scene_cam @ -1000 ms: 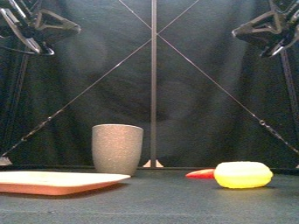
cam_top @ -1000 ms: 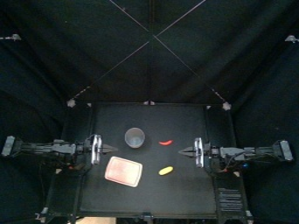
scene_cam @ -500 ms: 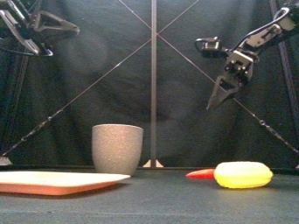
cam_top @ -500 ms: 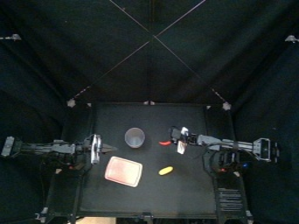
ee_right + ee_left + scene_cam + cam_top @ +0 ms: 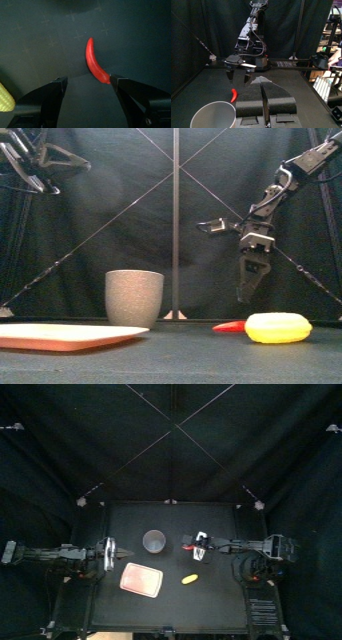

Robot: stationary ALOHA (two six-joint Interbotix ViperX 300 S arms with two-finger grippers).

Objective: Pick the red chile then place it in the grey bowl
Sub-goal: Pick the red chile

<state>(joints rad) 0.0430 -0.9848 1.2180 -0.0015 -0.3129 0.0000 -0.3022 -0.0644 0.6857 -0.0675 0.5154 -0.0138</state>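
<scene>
The red chile (image 5: 97, 62) lies flat on the black table, between my right gripper's open jaws in the right wrist view. My right gripper (image 5: 250, 296) points straight down, a little above the chile (image 5: 230, 327), and holds nothing. From above, the right gripper (image 5: 198, 542) covers the chile. The tall grey speckled cup (image 5: 155, 539) stands upright just left of it, also seen as the cup (image 5: 134, 298). My left gripper (image 5: 100, 554) rests at the table's left side, shut. The left wrist view shows the chile (image 5: 234, 94) beneath the right gripper (image 5: 238, 78).
A pink tray (image 5: 140, 578) lies front left of the cup. A yellow toy (image 5: 190, 578) sits in front of the chile, near and large in the front view as the yellow toy (image 5: 278, 328).
The right arm has left its rest at the right side, reached in over the chile and come down, jaws open and pointing at it. The left arm has not moved.
</scene>
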